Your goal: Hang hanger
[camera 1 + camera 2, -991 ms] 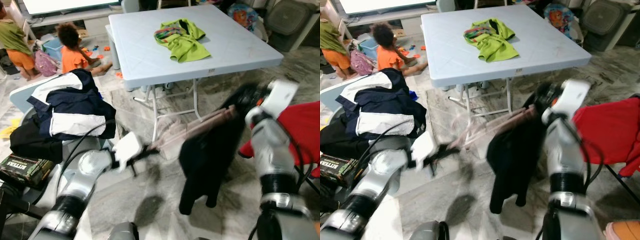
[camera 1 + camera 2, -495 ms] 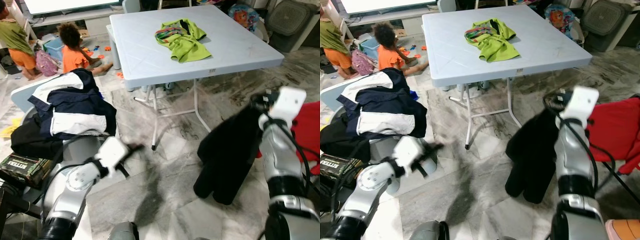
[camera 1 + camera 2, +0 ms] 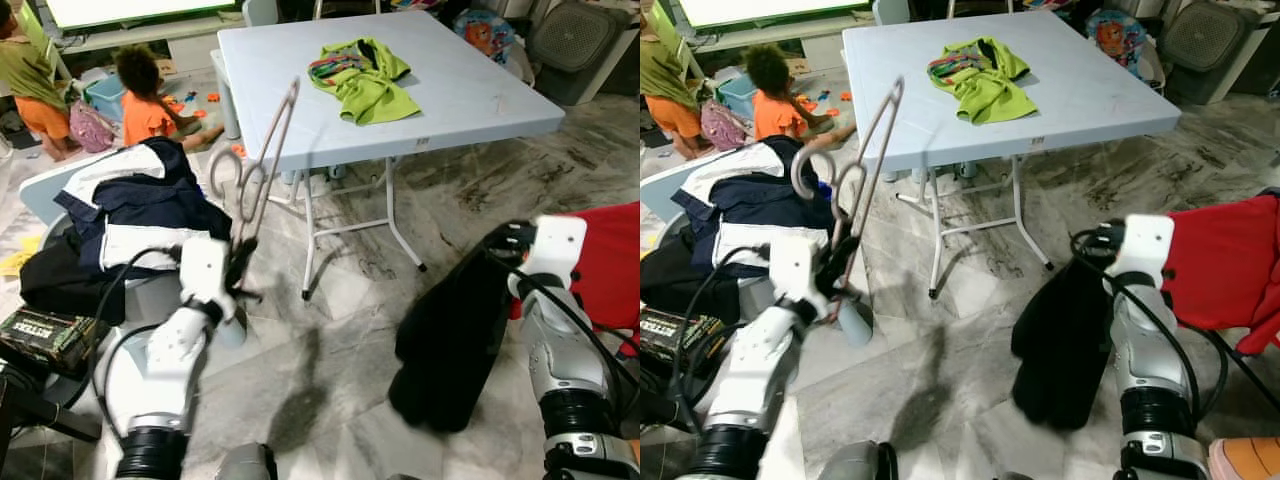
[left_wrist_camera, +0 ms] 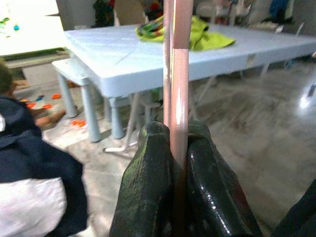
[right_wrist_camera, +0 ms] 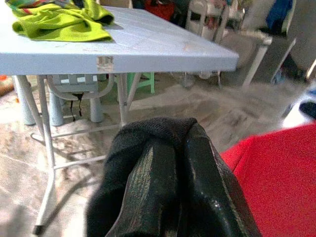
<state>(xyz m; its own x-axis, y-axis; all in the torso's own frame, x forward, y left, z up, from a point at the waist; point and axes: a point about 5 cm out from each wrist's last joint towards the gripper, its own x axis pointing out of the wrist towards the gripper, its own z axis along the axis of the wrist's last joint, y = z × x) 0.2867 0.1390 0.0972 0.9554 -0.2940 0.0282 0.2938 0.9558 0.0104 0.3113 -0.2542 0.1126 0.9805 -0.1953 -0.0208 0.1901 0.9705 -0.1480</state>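
A pink hanger (image 3: pixel 268 150) stands nearly upright in front of the table, its hook (image 3: pixel 224 178) turned toward my left. My left gripper (image 3: pixel 243 262) is shut on its lower end; the left wrist view shows the hanger (image 4: pixel 177 59) pinched between the black fingers (image 4: pixel 148 182). A black garment (image 3: pixel 450 340) hangs limp toward the floor from my right gripper (image 3: pixel 502 243), which is shut on its top. In the right wrist view the black garment (image 5: pixel 148 129) is bunched over the fingers (image 5: pixel 207 182).
A pale blue folding table (image 3: pixel 460 90) ahead carries a green garment (image 3: pixel 365 78). A navy and white jacket (image 3: pixel 140 215) lies on a chair at my left, red cloth (image 3: pixel 610 265) at my right. Two children (image 3: pixel 145 100) are on the floor far left. Grey marble floor lies between.
The hanger has come out of the black garment, and my left arm has swung it up to stand upright. My right arm has dropped lower, still holding the garment.
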